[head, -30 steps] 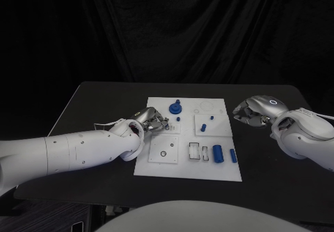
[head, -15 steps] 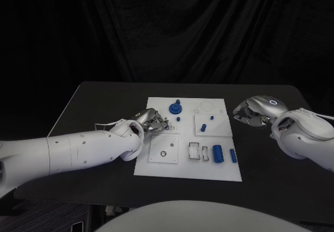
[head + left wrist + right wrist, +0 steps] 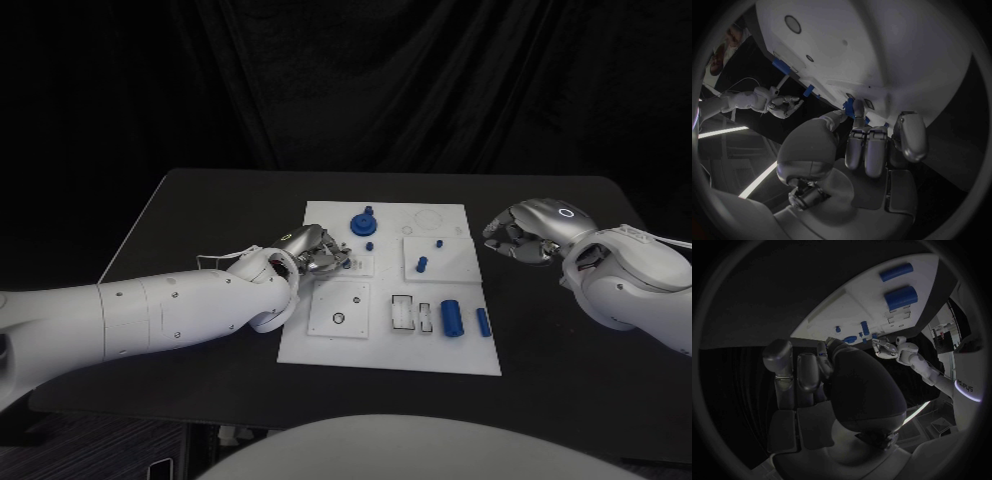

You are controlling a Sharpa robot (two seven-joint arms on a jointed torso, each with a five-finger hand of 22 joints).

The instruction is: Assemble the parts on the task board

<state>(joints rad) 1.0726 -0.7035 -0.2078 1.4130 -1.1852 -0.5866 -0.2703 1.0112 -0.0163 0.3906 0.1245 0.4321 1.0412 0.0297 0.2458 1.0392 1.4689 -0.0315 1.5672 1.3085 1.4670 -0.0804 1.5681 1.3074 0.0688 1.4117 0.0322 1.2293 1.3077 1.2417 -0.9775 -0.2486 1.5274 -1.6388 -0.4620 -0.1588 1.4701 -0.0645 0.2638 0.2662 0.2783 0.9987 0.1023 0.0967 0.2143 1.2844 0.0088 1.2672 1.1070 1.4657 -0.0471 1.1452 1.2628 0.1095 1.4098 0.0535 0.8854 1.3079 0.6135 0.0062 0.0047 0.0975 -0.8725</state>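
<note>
Left hand (image 3: 312, 250): fingertips pinch a small blue plastic part (image 3: 849, 107) at the white task board (image 3: 450, 350).
Right hand (image 3: 522, 232): fingers curled, holding nothing.
Handling: probably light, stiff, slippery; pinch its sides.

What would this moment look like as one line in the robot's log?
left hand: over task board left edge, fingers at small blue part | right hand: curled, empty, off board's right side | large blue cylinder: lying on board

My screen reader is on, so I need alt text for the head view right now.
The left hand rests over the left edge of the white task board, fingers curled by a small part. The right hand hovers, fingers curled, off the board's right side. Blue parts lie across the board.
</note>
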